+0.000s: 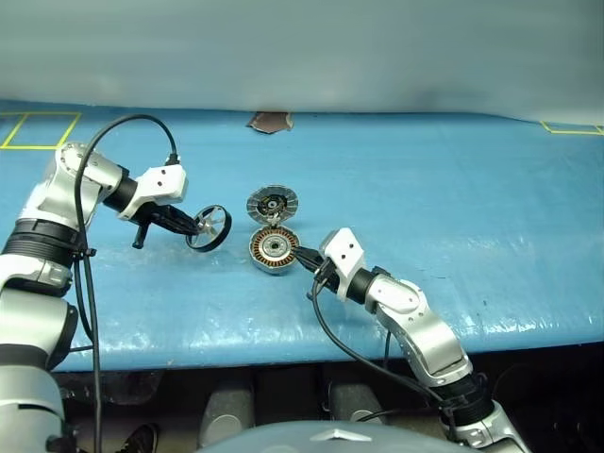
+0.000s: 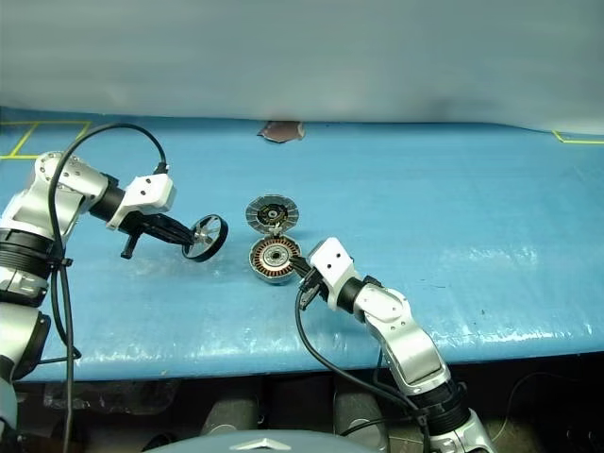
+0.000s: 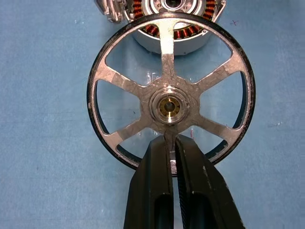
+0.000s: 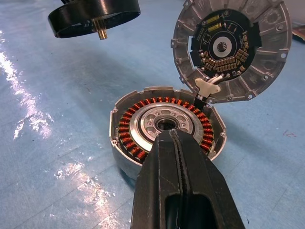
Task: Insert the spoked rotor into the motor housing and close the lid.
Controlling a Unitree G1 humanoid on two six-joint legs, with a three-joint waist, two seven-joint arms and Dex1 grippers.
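Two claws are at work: the left claw (image 3: 172, 160) is clamped on one spoke of the spoked rotor (image 1: 209, 227), held off the blue counter (image 1: 453, 189) beside the motor housing (image 4: 167, 125). The right claw (image 4: 178, 157), pressed together, rests against the housing's near rim. With the lid (image 4: 232, 50) hinged open behind, level the rotor, centre its shaft over the bearing, and lower it straight.

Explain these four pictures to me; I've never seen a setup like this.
A two-armed robot works over a blue table. The two wide pictures come from its head; the two close-ups come from cameras on its wrists. The left gripper is shut on a spoke of the spoked rotor, holding it above the table. The right gripper is shut, its tip at the motor housing with copper windings. The lid stands open behind the housing, joined to its rim.
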